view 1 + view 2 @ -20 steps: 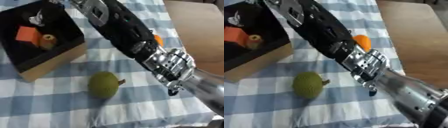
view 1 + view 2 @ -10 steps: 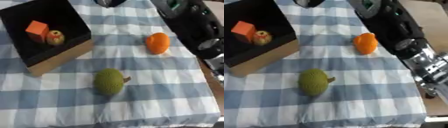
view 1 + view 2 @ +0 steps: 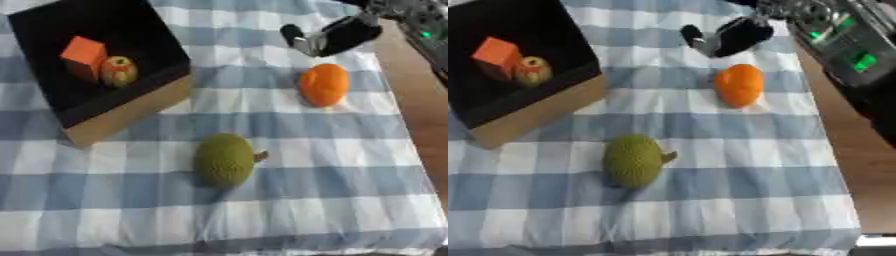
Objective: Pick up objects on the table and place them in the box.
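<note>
A black-lined cardboard box (image 3: 131,112) stands at the upper left. It holds an orange cube (image 3: 84,51) and a small red-yellow apple-like fruit (image 3: 118,71). On the blue checked cloth lie an orange fruit (image 3: 324,85) at the right and a bumpy green fruit with a short stem (image 3: 225,160) near the middle. My right hand (image 3: 337,36), black and silver, hovers at the top right, just beyond the orange fruit and not touching it. It is open and empty. My left hand does not show.
The bare wooden table top (image 3: 842,145) runs along the cloth's right side. My right forearm with green lights (image 3: 846,42) fills the top right corner. The cloth's front edge (image 3: 262,245) lies near the bottom.
My right arm has drawn back from across the table's right side to the top right corner, uncovering the orange fruit. The whole picture has shifted too. Both fruits lie where they were.
</note>
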You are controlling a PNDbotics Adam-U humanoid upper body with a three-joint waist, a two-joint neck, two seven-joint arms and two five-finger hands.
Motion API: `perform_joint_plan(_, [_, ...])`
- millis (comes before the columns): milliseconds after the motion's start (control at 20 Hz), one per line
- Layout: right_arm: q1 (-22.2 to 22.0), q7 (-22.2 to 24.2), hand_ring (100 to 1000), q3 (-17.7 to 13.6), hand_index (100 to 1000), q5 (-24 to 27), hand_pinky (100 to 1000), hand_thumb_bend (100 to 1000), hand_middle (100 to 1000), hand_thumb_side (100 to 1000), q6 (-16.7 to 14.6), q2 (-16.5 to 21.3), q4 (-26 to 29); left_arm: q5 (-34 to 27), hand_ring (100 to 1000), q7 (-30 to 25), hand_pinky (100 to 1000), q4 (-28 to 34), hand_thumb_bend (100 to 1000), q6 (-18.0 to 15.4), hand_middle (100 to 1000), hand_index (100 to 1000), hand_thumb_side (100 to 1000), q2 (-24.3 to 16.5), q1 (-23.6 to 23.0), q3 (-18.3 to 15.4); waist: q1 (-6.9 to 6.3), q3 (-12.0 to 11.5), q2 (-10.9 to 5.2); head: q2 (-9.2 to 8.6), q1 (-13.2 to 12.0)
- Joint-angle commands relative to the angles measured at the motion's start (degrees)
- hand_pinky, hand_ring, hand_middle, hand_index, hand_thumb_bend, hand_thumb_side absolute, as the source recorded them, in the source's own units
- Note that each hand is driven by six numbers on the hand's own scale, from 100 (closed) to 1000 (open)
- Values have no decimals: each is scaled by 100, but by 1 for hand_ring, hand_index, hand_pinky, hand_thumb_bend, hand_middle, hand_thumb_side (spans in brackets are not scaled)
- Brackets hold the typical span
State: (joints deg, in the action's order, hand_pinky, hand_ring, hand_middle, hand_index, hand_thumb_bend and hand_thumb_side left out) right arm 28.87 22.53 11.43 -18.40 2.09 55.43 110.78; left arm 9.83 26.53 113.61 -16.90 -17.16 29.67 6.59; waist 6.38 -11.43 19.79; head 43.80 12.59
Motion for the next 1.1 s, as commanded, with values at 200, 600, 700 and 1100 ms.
perform_joint_plan(200, [-839,-247,979,-592,936,-278,904,100,768,100,113,259,360,151,876,237,750,98,549,140,748,795,626,-163,-67,-195,-192,108,-133,32,-102])
perform_joint_plan(600, [-1338,11,995,-674,945,-633,915,158,788,100,-21,134,29,214,879,323,749,98,546,248,749,795,630,-186,-152,-229,-246,181,-115,32,-103])
perform_joint_plan(700, [-1382,21,996,-672,956,-744,917,180,790,100,-25,103,-98,217,880,324,749,98,545,260,750,795,631,-184,-154,-227,-248,182,-112,32,-113])
perform_joint_plan(1100, [-1264,-14,1000,-590,968,-1214,927,245,818,140,-74,-34,-679,201,882,305,748,98,542,303,751,795,635,-174,-171,-208,-271,171,-102,32,-108])
